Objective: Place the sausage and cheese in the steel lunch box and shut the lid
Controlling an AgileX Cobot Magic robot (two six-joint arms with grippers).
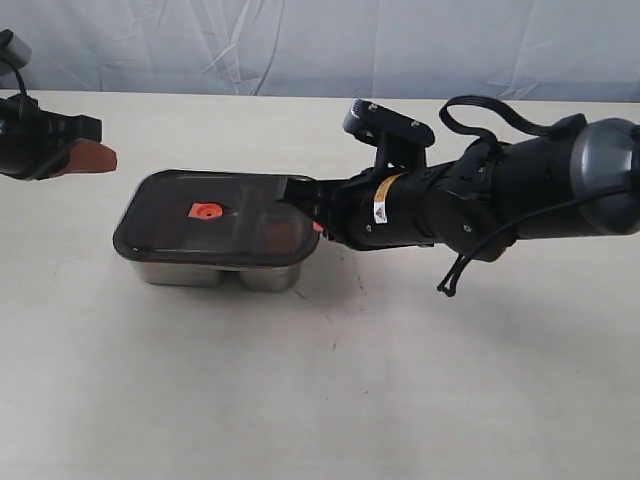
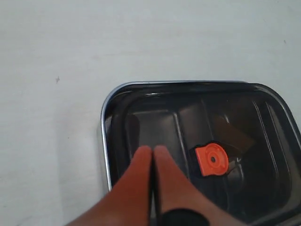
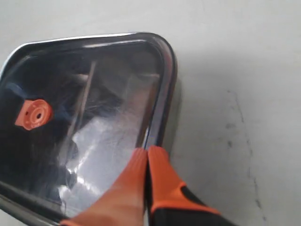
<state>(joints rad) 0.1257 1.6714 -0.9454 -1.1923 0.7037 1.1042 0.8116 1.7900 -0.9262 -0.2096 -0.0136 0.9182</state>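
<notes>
the lid (image 1: 240, 225) lies on top of the steel lunch box (image 1: 215, 272), covering both compartments, with its orange valve (image 1: 206, 211) toward the box's left half. through the dark tint you cannot make out the sausage or the cheese for certain. judge them as inside, but do not count on it.

your right tool (image 3: 146, 153) has its fingers pinched together with nothing between them. the tips are at the box's right end, on or just over the lid's edge by the steel rim; whether they actually press is not clear. your left tool (image 2: 153, 150) is also pinched together and empty. in the exterior view it sits off the box's left end, apart from it.

what could go wrong from here:
- pushing down at the box's right end alone could rock the lid, so its left end lifts and the seal only half seats.
- the narrow tips are close to the rim, so a small drift outward could slide them off the lid onto the desk (image 1: 300, 400).
- nothing braces the box. a slanted push could send the smooth steel skating leftward on the desk.
- if food stands proud inside, the lid may never drop flush, and pressing harder would only tilt it.
</notes>
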